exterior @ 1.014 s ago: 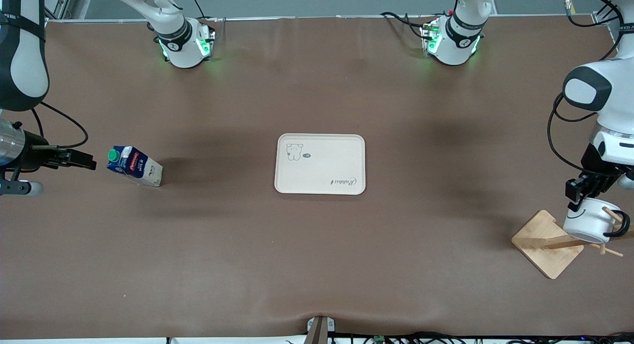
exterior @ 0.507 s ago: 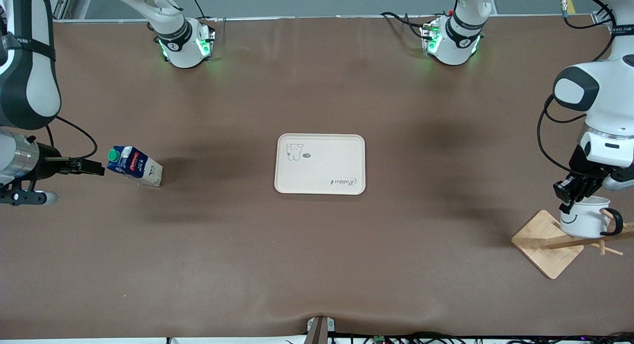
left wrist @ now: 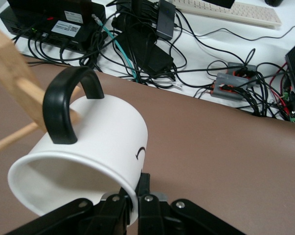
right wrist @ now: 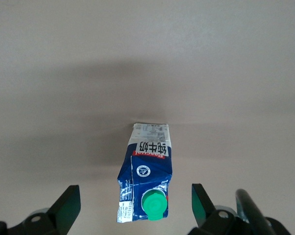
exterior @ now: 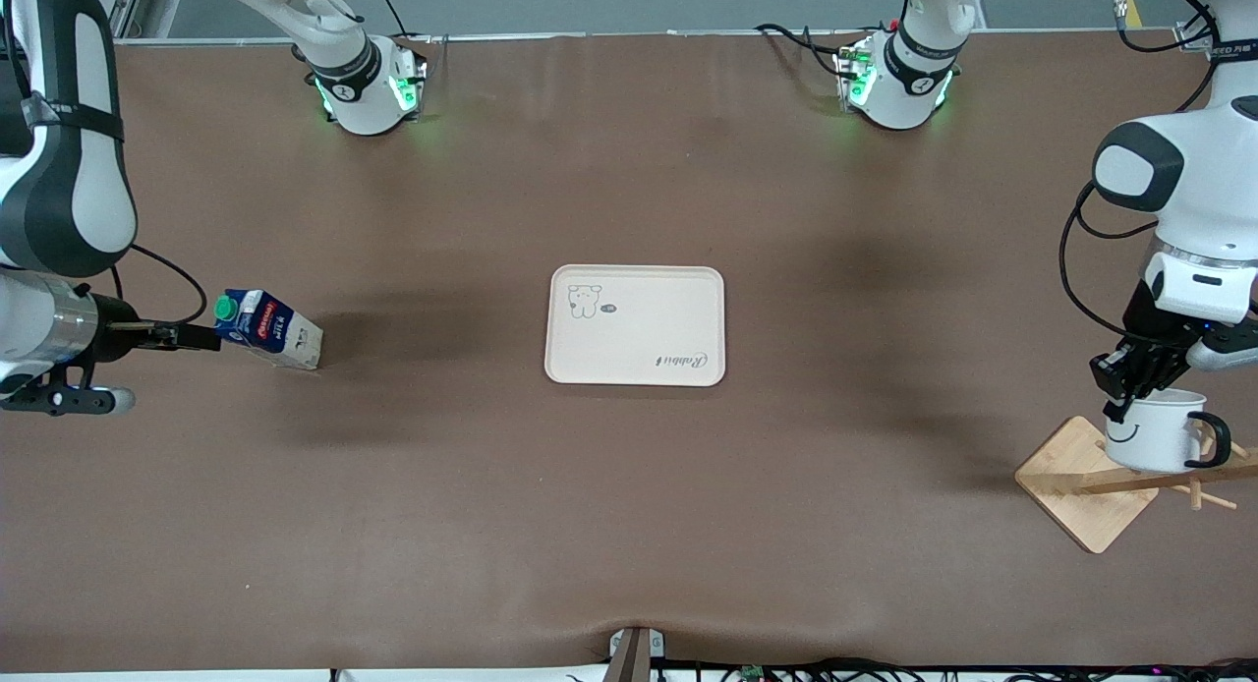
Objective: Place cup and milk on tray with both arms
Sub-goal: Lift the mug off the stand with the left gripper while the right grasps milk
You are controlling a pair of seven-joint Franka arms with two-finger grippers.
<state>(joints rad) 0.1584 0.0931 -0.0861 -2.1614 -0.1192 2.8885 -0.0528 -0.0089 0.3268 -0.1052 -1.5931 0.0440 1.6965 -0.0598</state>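
Since the earlier frame, lifted the cup (exterior: pixel 1160 431) slightly up off the wooden rack (exterior: pixel 1086 483) and brought the right gripper (exterior: pixel 201 337) in closer to the milk (exterior: pixel 267 329).

Brown, matte table (exterior: pixel 629 525), smooth with faint creases. White jointed arms, dark grey at the joints. Flat cream tray (exterior: pixel 635 324), rectangular with rounded corners, at the table's middle, bare but for an animal drawing and script lettering. Square pale-wood rack base with slim pegs, at the left arm's end. Left gripper (exterior: pixel 1122 399) clamped on the rim of the glossy white cup, over the rack; black loop handle (left wrist: pixel 66 105) curved beside a peg. Dark blue gable-top milk carton with round green cap (right wrist: pixel 153 205), on the table at the right arm's end, well apart from the tray. Right gripper's fingers (right wrist: pixel 66 208) spread apart, just beside the carton's capped top.
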